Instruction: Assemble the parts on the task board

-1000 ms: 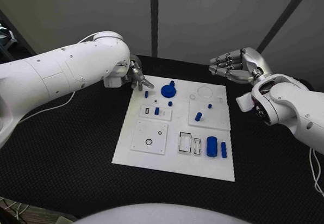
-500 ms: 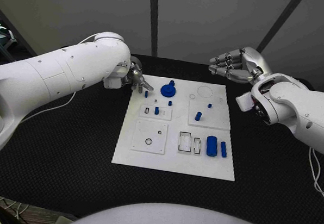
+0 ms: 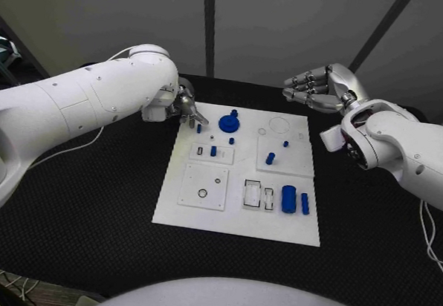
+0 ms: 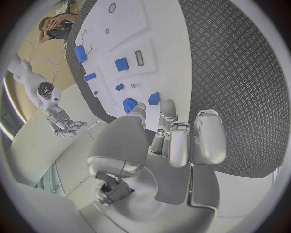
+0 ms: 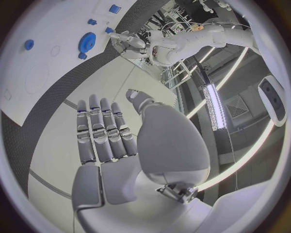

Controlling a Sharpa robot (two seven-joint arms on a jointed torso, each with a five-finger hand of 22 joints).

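Head view: left robot hand point(image 3: 187, 107) sits at the far-left corner of the task board point(image 3: 237, 226), fingertips raised above the board near a small blue peg point(image 3: 199, 129) lying at the board's edge. Step in hand looks like picking up that peg. To do it well: come down straight over the peg, pinch it across its width, lift clear before moving, and avoid bumping the blue gear point(image 3: 230, 123) just beside it. Left wrist view shows the fingers point(image 4: 167, 110) drawn close together, tips still well clear of the peg point(image 4: 154, 98); it's not gripped yet. Right robot hand point(image 3: 315, 90) hovers above the tabletop point(image 3: 86, 205) past the board's far-right corner, fingers loosely curled, apart, holding nothing. Other blue parts lie spread on the board, including a cylinder point(image 3: 287, 199) near the right edge.
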